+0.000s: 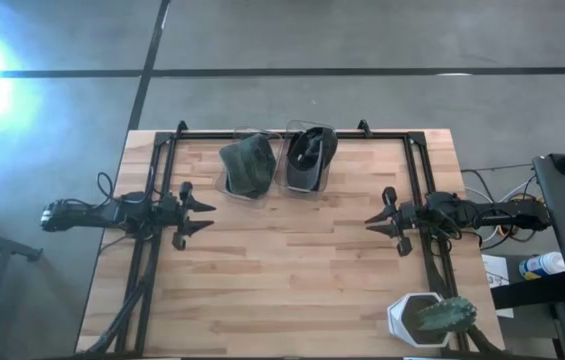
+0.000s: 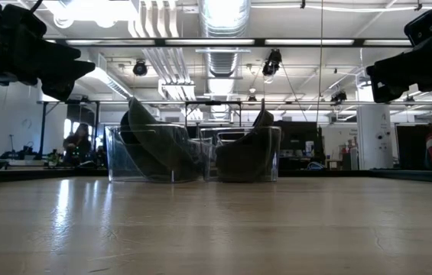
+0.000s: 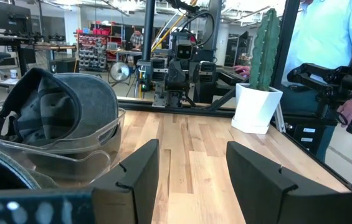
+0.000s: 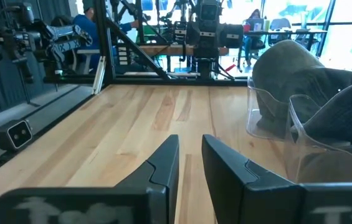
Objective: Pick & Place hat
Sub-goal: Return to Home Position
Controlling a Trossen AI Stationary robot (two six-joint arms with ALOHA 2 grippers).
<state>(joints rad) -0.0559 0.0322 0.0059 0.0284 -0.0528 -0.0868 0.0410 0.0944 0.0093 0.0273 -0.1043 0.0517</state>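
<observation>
Two caps sit in two clear plastic bins at the table's far edge. The olive-green cap [image 1: 247, 165] fills the left bin [image 2: 154, 153]; the dark cap [image 1: 310, 158] fills the right bin [image 2: 246, 153]. The right wrist view has the dark cap [image 4: 344, 118] close and the green cap [image 4: 288, 68] behind it. My left gripper [image 1: 202, 218] hovers open over the table's left part, pointing right, short of the bins [image 3: 191, 174]. My right gripper [image 1: 374, 222] hovers on the right, pointing left, its fingers a little apart [image 4: 190, 162]. Neither touches a cap.
A cactus in a white pot [image 1: 430, 318] stands at the table's near right corner, also in the left wrist view [image 3: 258, 93]. A black frame [image 1: 292, 132] runs along the table's far and side edges. Bare wood [image 1: 292, 260] lies between the grippers. People show in the room beyond.
</observation>
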